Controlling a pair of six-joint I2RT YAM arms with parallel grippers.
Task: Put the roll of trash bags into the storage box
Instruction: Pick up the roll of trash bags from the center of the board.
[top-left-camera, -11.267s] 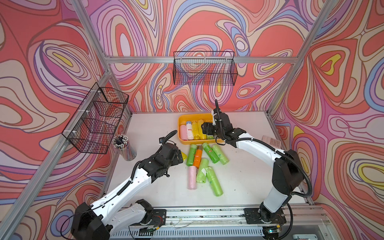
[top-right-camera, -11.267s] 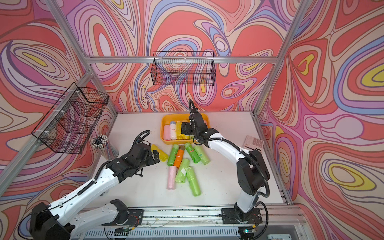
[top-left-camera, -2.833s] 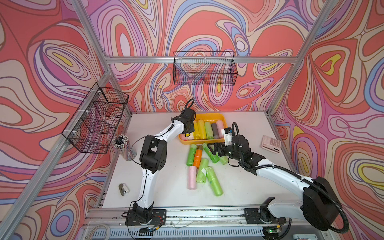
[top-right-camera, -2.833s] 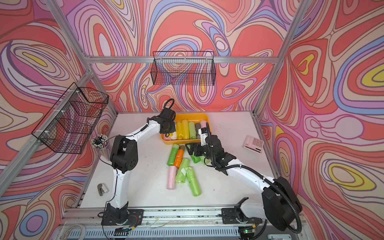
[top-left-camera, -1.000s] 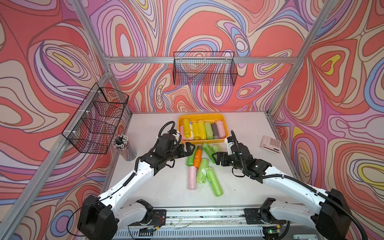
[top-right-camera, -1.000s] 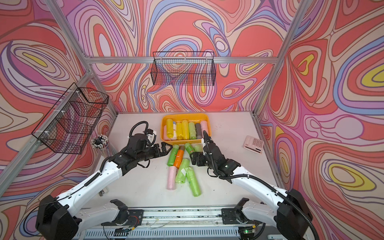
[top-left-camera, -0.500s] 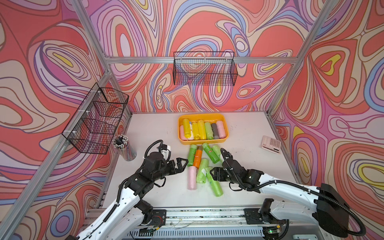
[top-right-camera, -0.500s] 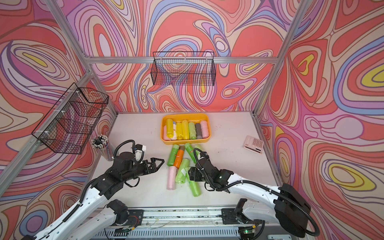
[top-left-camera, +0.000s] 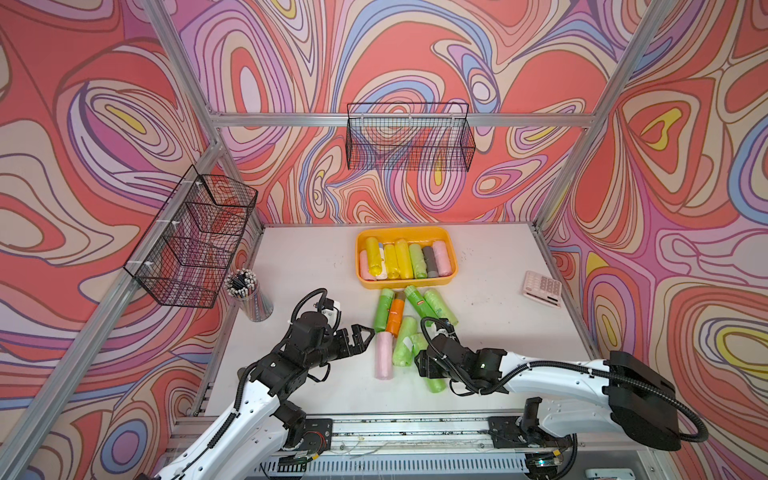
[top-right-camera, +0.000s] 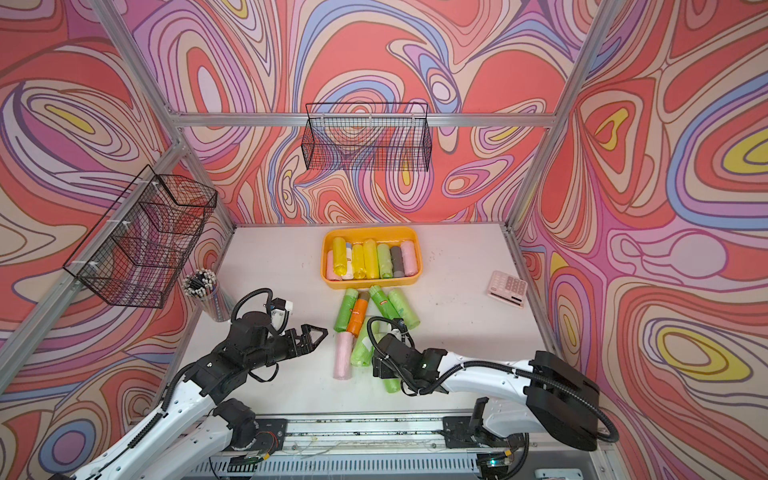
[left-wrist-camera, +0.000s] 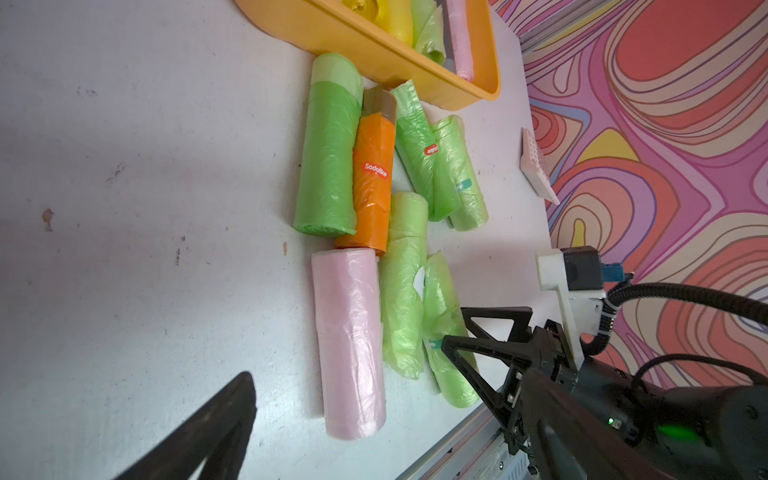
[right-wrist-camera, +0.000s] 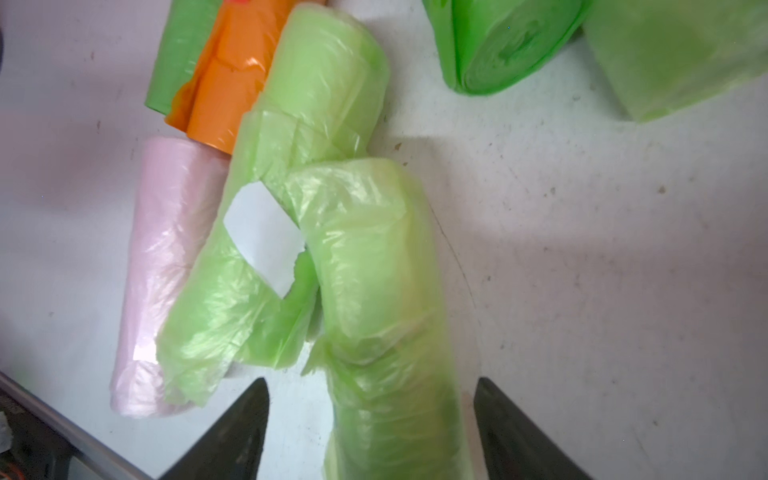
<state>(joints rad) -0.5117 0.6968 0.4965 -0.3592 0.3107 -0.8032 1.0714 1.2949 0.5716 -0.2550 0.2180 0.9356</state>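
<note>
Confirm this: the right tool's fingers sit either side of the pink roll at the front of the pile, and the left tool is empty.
Wrong roll: the right wrist view shows the right tool with its fingers either side of a light green roll, not the pink roll. The left tool is empty.

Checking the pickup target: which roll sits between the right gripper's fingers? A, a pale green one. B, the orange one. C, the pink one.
A: in the right wrist view, the right gripper is open and straddles a pale green roll; the pink and orange rolls lie off to the side.
</note>
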